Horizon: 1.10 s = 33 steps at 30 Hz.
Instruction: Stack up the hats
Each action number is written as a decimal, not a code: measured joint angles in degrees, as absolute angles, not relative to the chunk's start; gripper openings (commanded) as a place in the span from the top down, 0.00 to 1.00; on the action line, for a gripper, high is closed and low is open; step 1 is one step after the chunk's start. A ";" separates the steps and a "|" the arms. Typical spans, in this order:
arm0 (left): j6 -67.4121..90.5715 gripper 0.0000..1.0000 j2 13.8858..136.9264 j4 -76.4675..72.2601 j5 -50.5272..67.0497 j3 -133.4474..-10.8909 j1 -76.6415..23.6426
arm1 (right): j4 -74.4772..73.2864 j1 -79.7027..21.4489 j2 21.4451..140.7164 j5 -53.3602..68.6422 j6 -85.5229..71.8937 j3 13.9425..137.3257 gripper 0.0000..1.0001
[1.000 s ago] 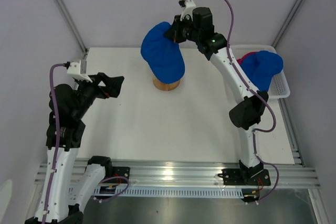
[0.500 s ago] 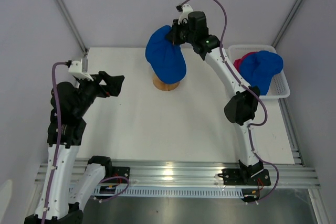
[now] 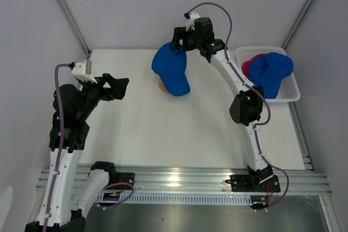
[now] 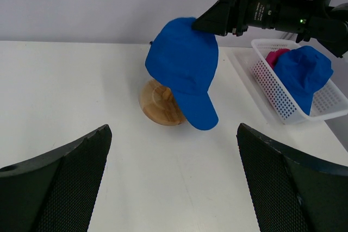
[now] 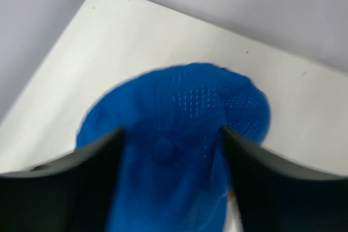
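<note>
A royal blue hat (image 3: 171, 71) lies tilted over the tan wooden stand (image 3: 161, 86), its brim hanging down toward the near right. In the left wrist view this hat (image 4: 184, 63) covers part of the stand (image 4: 157, 104). My right gripper (image 3: 179, 46) hovers at the hat's far top edge, open. In its own view the right gripper (image 5: 174, 180) shows its fingers wide apart on either side of the hat's crown (image 5: 185, 129). At the far left my left gripper (image 3: 122, 89) is open with nothing between its fingers. A second blue hat (image 3: 272, 71) lies over a magenta-pink hat (image 3: 249, 67) in the basket.
The white mesh basket (image 3: 292, 92) stands at the table's right edge, also seen from the left wrist as the basket (image 4: 272, 99). Grey walls close off the back and sides. The right arm stretches from the near edge up to the stand.
My right gripper has opened and let go of the blue hat, which has dropped lower onto the stand. The right wrist has moved lower. The left arm has not moved.
</note>
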<state>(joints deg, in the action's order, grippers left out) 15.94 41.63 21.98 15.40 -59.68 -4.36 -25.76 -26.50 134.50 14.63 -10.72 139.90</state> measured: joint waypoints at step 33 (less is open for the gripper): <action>15.97 0.01 44.21 23.29 15.44 -59.68 -4.36 | -25.63 0.14 86.54 -10.85 -13.85 85.14 0.01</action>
<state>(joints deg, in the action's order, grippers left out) 15.97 44.21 23.29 15.44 -59.68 -4.36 -25.63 0.14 86.54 -10.85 -13.85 85.14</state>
